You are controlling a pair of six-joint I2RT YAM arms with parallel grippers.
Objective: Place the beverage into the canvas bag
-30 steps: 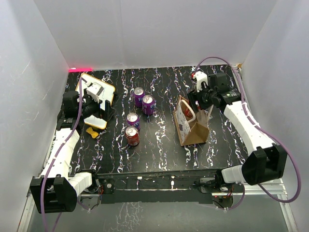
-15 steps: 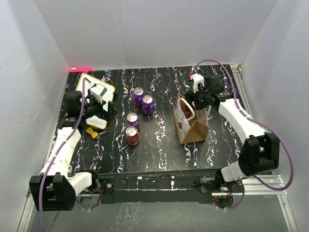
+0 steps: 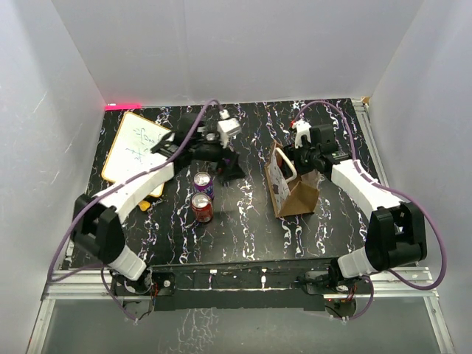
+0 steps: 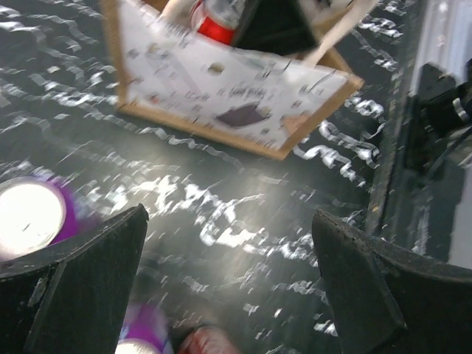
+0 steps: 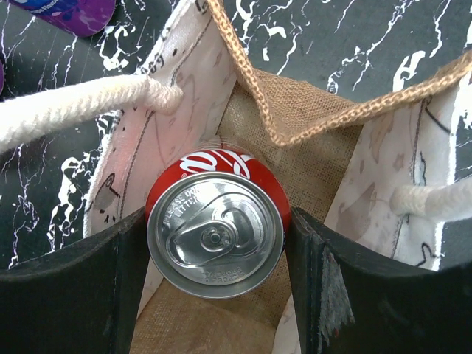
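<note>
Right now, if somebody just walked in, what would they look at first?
Probably the shiny red can, squeezed in the right pincer and held down inside the canvas bag on the right of the table. Next, the left arm stretched far across, with the left pincer open near the purple cans in the middle.

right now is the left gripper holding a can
No, the left gripper is wide open, with nothing clamped between its fingers.

Evenly bright; left wrist view blurs the canvas bag (image 4: 221,96).
</note>
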